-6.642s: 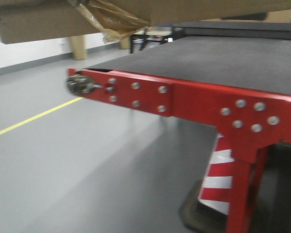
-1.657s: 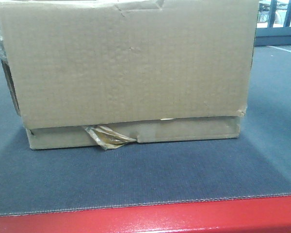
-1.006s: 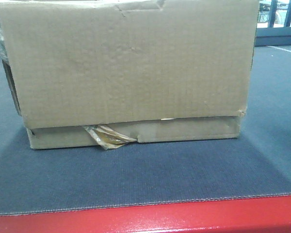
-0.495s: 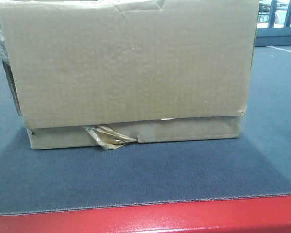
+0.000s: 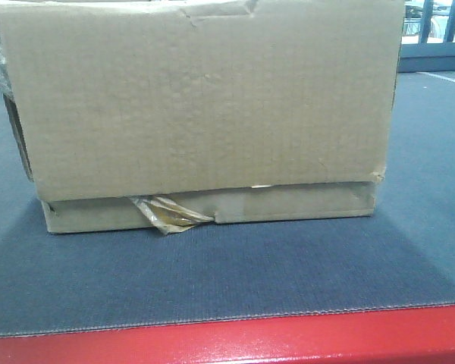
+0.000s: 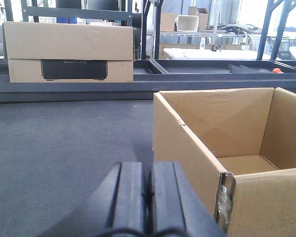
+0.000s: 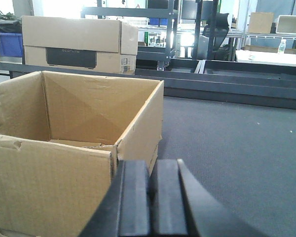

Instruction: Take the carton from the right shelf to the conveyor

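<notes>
The carton [image 5: 201,106], open-topped brown cardboard, rests on the conveyor's dark grey belt [image 5: 227,273] behind its red border [image 5: 227,341]. A tuft of amber tape [image 5: 167,214] sticks out at its lower front. In the left wrist view my left gripper [image 6: 148,170] is shut on nothing, low over the belt, close beside the carton's [image 6: 222,138] left wall. My right gripper [image 7: 152,165] is likewise shut and empty, close beside the carton's [image 7: 64,128] right wall. I cannot tell whether either gripper touches the cardboard. The right shelf is out of view.
A second, closed cardboard box [image 6: 69,52] with a black label stands beyond the belt's far side, also in the right wrist view [image 7: 79,42]. A dark rail [image 6: 212,84] runs along that side. Blue bin [image 7: 10,44], racks and tables stand behind.
The carton hung above the conveyor's end 6.6 s ago; now it rests on the belt. Over the last 1.7 s nothing has visibly moved.
</notes>
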Available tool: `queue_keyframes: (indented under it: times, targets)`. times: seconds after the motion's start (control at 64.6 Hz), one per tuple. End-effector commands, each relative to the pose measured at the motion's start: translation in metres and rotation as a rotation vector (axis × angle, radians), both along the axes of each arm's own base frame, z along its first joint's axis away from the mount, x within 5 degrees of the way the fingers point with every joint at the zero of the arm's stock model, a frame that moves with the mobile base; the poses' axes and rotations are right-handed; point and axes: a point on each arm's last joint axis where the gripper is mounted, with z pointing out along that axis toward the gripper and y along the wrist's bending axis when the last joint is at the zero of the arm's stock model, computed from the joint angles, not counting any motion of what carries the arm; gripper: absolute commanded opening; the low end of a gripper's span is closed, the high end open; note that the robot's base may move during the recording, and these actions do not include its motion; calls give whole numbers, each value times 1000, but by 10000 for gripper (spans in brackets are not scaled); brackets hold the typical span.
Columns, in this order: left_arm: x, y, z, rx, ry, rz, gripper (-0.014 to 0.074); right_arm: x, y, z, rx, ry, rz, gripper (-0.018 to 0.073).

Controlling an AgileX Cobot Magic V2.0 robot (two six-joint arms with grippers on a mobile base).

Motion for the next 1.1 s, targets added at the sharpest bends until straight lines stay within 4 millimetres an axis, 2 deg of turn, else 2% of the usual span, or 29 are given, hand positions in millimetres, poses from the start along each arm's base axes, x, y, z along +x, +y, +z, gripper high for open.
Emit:
queue_keyframes:
  times: [0.0,0.155,0.232,0.294,0.464,0.697,0.759,1.084]
  targets:
    - [-1,0,1,-6,-25,-3,-7,-1,-1,2,2,-30,-7,-57]
    - [-3,-1,-2,-7,1,2,-7,-1,-1,2,2,-30,-7,-57]
    - [-5,-1,-11,76,5,21,-7,-1,-1,2,2,-30,-7,-57]
    - [-6,-1,-22,71,1,50,-7,-1,-1,2,2,-30,-7,-57]
    - [-11,2,-69,40,-63,172,-7,-1,-1,2,2,-30,-7,-57]
    - [7,6,-129,37,-46,198,-7,-2,-1,4,7,-42,-6,-57]
    - [7,6,-126,34,-111,195,-7,-2,-1,4,7,-42,-6,-57]
    - [8,2,-131,68,-47,116,-7,-2,-1,4,7,-42,-6,-57]
